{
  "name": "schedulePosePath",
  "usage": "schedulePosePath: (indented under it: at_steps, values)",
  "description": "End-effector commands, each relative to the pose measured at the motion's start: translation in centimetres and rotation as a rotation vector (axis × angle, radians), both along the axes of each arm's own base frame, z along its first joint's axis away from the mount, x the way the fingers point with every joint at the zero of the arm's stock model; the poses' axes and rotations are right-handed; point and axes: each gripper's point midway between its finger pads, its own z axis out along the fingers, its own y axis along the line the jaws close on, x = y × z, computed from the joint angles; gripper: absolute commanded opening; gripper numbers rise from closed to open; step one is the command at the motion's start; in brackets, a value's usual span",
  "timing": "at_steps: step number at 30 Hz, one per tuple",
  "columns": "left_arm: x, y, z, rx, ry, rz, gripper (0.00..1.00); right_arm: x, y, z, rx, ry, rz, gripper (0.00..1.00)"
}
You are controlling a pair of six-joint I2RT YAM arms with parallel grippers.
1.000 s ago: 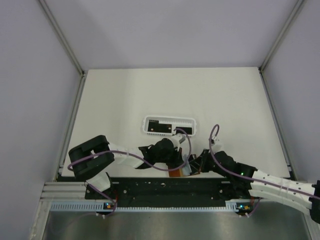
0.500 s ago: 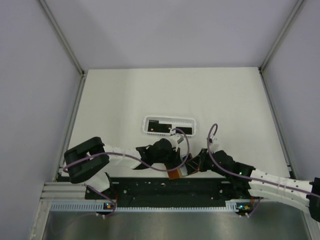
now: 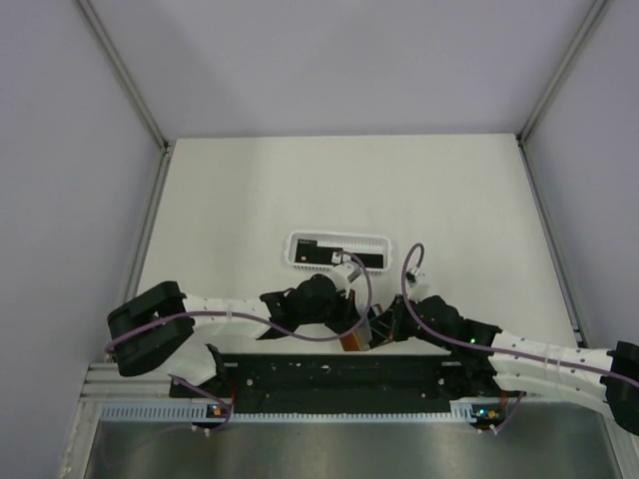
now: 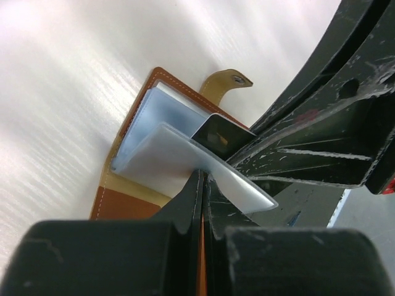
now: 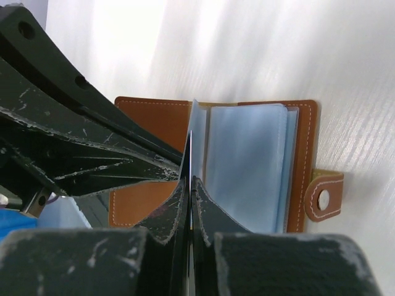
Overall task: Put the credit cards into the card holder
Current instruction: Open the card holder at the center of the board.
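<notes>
Hold the clear sleeve (image 4: 162,153) up with left jaws shut tight on it, mouth lifted off the card holder (image 5: 151,120) lying open near the table (image 3: 449,200) front edge. Slide the black card (image 4: 222,137), pinched in closed right jaws, squarely in without buckling.

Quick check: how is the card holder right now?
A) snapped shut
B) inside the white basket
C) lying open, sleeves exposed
C: the card holder lies open on the table, its bluish sleeves fanned out and the clasp tab unfastened.
</notes>
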Motion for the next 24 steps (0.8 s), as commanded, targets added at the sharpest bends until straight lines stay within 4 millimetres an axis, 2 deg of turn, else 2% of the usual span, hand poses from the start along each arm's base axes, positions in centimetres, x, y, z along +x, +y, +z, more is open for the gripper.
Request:
schedulePosePath:
  at_steps: [1,7,15,24]
  values:
    - [-0.1,0.5,-0.1,-0.003,-0.014,0.010,0.00,0.4,1.8,3.7,0.092,-0.066,0.035,0.00]
    - [0.0,2.3,-0.3,0.004,-0.021,0.063,0.00,0.1,2.4,4.0,0.102,-0.070,0.067,0.00]
    - [0.6,5.2,0.7,0.012,-0.067,0.160,0.00,-0.1,4.6,4.6,0.113,-0.069,0.147,0.00]
    - [1.1,7.3,2.9,-0.033,-0.121,0.239,0.00,0.2,5.8,2.8,0.073,-0.033,0.164,0.00]
